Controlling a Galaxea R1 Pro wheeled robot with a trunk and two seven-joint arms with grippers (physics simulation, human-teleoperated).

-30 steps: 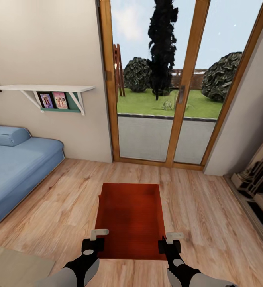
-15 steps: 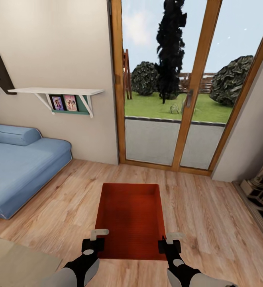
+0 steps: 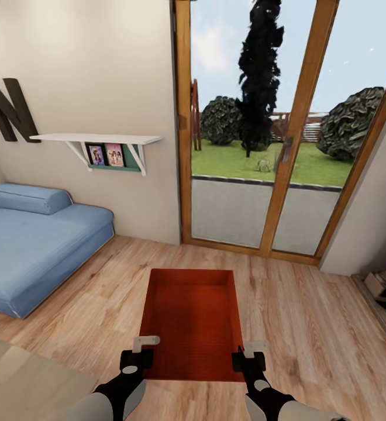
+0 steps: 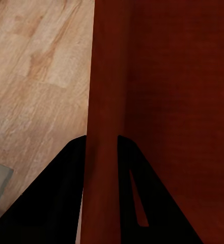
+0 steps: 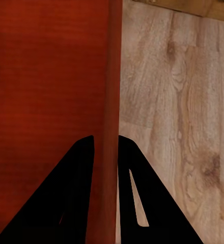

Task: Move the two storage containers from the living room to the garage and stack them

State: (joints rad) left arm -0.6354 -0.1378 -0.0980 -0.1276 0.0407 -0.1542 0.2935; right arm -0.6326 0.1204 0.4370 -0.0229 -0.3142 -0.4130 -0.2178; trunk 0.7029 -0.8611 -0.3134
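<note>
The storage container [image 3: 193, 318] looks like matt red-orange plastic, faintly ribbed inside. The floor [image 3: 310, 327] is smooth light wood plank, the sofa [image 3: 35, 245] soft blue cloth, the door frame [image 3: 301, 126] varnished wood.

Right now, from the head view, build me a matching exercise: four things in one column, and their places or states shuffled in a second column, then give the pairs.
Things:
1. storage container
2. sofa
3. shelf
4. glass door

Places or states:
A. on the cream wall, with two small pictures under it
B. held by its side walls between the left gripper and the right gripper
C. straight ahead, showing lawn and bushes
D. on the wood floor at the left

Pairs: 1-B, 2-D, 3-A, 4-C
</note>
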